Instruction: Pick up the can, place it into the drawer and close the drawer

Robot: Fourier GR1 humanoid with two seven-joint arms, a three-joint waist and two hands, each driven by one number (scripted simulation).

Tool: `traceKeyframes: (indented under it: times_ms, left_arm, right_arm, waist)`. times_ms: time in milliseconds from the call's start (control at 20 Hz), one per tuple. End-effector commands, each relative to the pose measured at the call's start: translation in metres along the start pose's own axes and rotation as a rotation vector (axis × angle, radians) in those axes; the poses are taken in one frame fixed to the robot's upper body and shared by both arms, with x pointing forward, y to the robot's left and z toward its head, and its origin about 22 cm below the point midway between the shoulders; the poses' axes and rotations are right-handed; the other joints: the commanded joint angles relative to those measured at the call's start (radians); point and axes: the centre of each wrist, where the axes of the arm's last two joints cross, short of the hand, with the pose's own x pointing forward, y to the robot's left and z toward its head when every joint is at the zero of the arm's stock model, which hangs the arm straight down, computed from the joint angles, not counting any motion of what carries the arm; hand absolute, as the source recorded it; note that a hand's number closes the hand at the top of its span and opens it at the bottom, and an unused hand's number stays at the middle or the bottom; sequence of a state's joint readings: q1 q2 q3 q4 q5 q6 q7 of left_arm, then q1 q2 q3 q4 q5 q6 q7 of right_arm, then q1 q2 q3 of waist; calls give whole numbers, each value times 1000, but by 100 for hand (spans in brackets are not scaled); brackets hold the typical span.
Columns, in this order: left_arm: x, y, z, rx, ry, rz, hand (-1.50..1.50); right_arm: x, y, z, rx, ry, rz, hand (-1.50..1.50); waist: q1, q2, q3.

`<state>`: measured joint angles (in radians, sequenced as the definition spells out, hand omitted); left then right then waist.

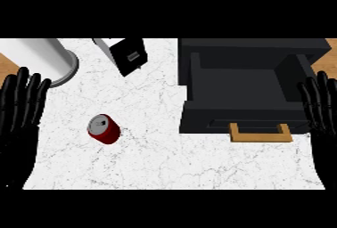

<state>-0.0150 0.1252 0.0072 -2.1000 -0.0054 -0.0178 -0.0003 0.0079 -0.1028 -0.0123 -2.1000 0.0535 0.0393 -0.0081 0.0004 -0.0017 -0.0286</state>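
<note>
While our left hand (20, 104) rests at the left edge with fingers straight and spread, holding nothing, we see a white cylinder (41, 58) behind it. The red can (104, 129) stands on the marble counter (158, 164), well apart from both hands. A small black box (128, 55) lies farther back. The black drawer (244, 89) is pulled open, wooden handle (260, 132) forward. Our right hand (320, 107) rests beside it, fingers straight, empty.

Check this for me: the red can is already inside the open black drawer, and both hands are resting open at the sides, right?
Not quite. The head view shows the red can on the white counter, left of the open black drawer, not inside it. The rest holds: the left hand and right hand rest open at the sides.
</note>
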Motion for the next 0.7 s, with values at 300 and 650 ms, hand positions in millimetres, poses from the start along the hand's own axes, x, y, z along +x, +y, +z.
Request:
traceKeyframes:
  times_ms: [300,650]
  left_arm:
    - [-25,6,45,582,369,-107,-150]
    - [6,-37,46,709,454,-91,-150]
  right_arm:
    - [-15,-8,16,-164,246,-55,-150]
    - [-19,-15,17,-183,313,-72,-150]
  waist:
    - [20,12,26]
    - [0,1,30]
